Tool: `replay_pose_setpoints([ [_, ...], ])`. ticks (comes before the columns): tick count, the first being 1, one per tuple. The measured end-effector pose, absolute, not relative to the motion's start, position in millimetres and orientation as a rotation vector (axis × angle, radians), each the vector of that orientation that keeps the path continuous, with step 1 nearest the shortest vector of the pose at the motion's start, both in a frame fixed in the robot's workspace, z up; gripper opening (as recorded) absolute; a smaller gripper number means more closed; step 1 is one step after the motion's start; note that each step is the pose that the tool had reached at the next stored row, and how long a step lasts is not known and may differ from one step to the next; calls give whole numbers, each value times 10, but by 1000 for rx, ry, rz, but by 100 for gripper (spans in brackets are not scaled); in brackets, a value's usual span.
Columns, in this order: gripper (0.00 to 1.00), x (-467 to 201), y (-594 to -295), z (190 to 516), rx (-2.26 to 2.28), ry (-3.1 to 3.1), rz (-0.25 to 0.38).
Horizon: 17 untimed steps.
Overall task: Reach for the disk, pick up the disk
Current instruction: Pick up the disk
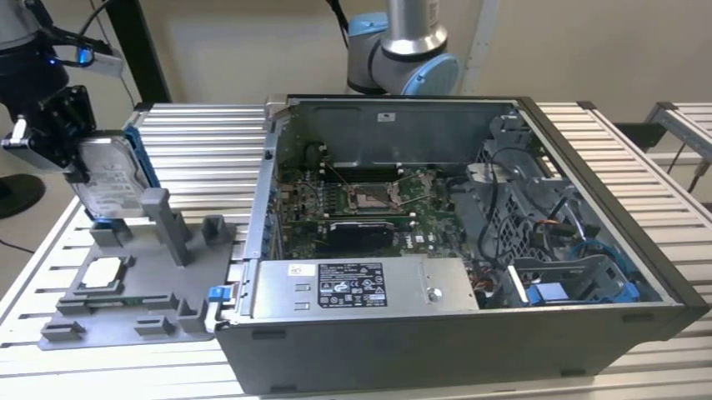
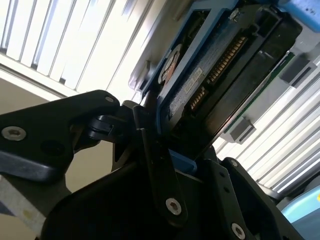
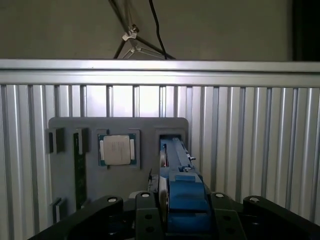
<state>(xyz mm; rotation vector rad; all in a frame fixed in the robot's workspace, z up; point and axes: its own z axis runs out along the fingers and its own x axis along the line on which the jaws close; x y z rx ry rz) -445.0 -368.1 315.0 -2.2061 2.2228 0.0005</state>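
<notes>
Soft even light; glare bleaches the table slats, near parts blurred.

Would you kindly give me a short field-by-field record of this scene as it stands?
disk: upright on edge, lower end at a slot of the grey fixture
gripper: shut on the disk, clamping it across its thickness
fixture: on the slatted table, square chip lying in a recess
computer case: open, on the exterior view's right of the fixture
</notes>
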Motion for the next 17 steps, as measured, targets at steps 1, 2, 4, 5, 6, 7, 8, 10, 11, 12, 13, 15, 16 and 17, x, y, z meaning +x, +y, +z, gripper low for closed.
replay_pose_setpoints([
  [1,0,-4450,-3681,3165,-2206,2223,1],
  [2,0,-4450,-3681,3180,-2206,2223,1],
  [4,0,-4450,-3681,3207,-2206,2223,1],
  [5,0,-4450,-3681,3221,-2206,2223,1],
  [6,0,-4450,-3681,3235,-2206,2223,1],
  [7,0,-4450,-3681,3249,-2206,2223,1],
  [8,0,-4449,-3681,3262,-2206,2223,1],
  [10,0,-4449,-3681,3292,-2206,2223,1],
  [11,0,-4449,-3681,3310,-2206,2223,1],
  [12,0,-4450,-3681,3323,-2206,2223,1],
  [13,0,-4450,-3681,3338,-2207,2223,1],
  [15,0,-4450,-3681,3364,-2207,2223,1],
  [16,0,-4450,-3681,3378,-2207,2223,2],
  [17,0,-4450,-3681,3396,-2207,2223,2],
])
